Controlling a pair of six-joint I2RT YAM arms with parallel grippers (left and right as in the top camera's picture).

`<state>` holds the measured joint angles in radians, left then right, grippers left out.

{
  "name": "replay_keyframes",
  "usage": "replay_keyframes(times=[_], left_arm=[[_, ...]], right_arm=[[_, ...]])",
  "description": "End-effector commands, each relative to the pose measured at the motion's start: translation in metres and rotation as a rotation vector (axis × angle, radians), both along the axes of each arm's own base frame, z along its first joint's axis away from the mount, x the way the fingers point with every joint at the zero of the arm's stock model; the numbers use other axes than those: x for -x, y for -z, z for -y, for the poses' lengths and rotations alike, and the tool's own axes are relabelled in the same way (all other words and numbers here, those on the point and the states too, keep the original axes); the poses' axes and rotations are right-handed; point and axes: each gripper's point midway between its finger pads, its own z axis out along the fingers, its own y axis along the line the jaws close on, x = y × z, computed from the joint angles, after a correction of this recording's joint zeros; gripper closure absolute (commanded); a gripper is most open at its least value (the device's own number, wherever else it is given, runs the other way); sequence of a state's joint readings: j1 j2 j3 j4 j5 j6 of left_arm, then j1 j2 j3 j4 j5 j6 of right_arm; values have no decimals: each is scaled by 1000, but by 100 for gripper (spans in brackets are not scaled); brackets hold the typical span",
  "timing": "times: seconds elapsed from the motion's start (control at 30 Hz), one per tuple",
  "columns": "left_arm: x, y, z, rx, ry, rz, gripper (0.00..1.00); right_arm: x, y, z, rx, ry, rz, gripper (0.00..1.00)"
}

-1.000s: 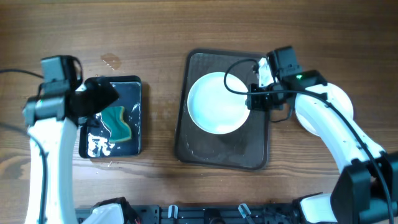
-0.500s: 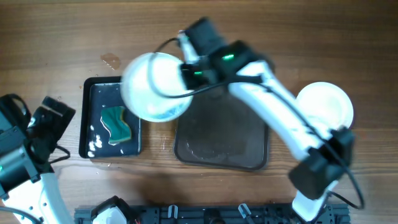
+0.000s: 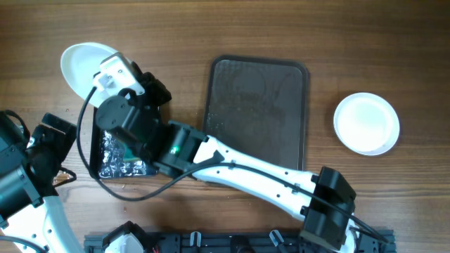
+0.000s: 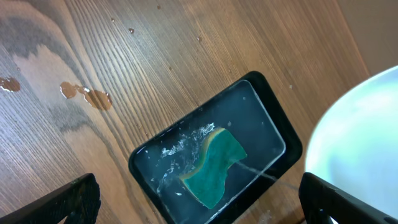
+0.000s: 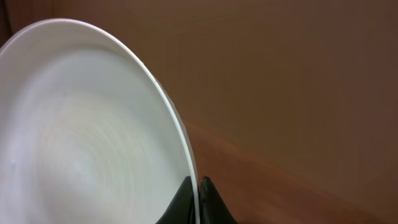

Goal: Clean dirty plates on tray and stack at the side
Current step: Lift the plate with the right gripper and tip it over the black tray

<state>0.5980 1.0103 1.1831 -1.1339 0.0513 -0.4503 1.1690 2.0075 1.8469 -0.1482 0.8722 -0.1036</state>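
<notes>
Right gripper [image 5: 194,191] clamped on rim of plate [image 3: 81,62], held aloft far left of tray [image 3: 256,112], beyond sponge [image 4: 214,165] basin [image 4: 280,134]. Other plate [image 3: 366,124] lies on surface [image 3: 211,28] right of tray. Left gripper [image 4: 199,202] spread wide, empty.

Two white plates [image 3: 366,124], one dark tray [image 3: 259,91], one black basin [image 4: 252,115], one green sponge [image 4: 214,165] and two robot arms [image 3: 246,172].

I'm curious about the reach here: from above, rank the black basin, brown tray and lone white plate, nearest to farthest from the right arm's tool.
From the right tool, gripping the held plate top left:
1. black basin, just below it
2. brown tray, table centre
3. lone white plate, far right
</notes>
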Motion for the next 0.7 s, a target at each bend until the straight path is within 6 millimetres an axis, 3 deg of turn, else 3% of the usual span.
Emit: replay_keyframes(times=[0.0, 0.3, 0.67], left_arm=[[1, -8, -2, -10, -11, 20, 0], [1, -8, -2, -10, -11, 21, 0], [1, -8, -2, -10, -11, 20, 0]], right_arm=[[6, -32, 10, 78, 71, 107, 96], [23, -66, 2, 117, 73, 229, 96], [24, -73, 7, 64, 107, 237, 96]])
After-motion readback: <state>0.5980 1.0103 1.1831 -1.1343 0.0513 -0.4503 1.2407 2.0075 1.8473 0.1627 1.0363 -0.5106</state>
